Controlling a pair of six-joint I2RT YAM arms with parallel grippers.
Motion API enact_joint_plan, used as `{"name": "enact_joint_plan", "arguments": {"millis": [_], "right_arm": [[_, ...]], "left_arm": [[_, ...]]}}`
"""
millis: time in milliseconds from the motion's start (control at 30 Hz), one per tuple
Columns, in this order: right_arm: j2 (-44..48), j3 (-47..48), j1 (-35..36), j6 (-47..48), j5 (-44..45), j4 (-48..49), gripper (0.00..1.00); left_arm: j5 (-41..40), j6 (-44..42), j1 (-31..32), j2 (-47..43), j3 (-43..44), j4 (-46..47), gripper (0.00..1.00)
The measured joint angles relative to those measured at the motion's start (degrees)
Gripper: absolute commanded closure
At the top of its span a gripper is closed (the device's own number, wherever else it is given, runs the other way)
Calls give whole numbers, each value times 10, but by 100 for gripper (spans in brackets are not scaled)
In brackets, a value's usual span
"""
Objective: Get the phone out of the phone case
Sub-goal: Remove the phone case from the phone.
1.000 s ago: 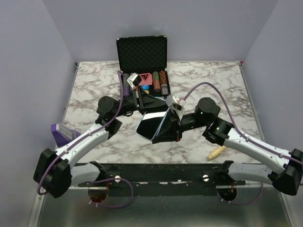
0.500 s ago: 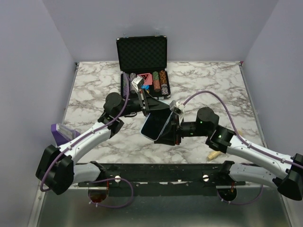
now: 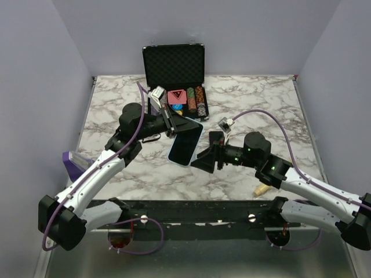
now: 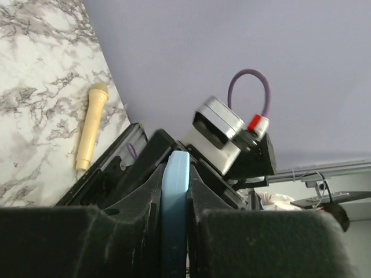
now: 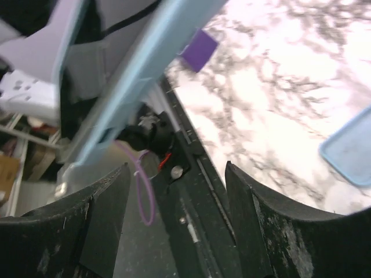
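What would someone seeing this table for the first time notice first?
Probably the phone in its light blue case at the middle of the marble table, clamped at its far end by the left jaws, while the right jaws stand open just to its right, not touching it. Next, the open black chip case at the far edge, with colourful poker chips inside.

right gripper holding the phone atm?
No: the right wrist view shows the right gripper open with nothing in it, and the left gripper clamps the phone.
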State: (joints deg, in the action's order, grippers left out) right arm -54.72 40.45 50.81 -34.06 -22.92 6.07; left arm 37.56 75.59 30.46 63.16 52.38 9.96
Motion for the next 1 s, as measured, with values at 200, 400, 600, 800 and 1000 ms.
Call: {"name": "enact_joint_plan", "arguments": {"millis": [200,400,600,800,1000], "right_arm": [[1,15,-17,-10,29,-52,15],[-3,81,-68,-9,-28,-72,16],[-46,126,-148,-30,-132,-40,28],[-89,101,-171,-93,-247,80,41],[-100,30,-171,-199,-348,281,65]], "left_arm": [[6,-10,0,-14,9,-32,100],[29,-16,-1,-16,6,-34,100],[60,-42,-2,-29,5,-44,100],[85,-50,-2,-36,-4,-34,100],[119,-24,1,-24,-15,7,100]]}}
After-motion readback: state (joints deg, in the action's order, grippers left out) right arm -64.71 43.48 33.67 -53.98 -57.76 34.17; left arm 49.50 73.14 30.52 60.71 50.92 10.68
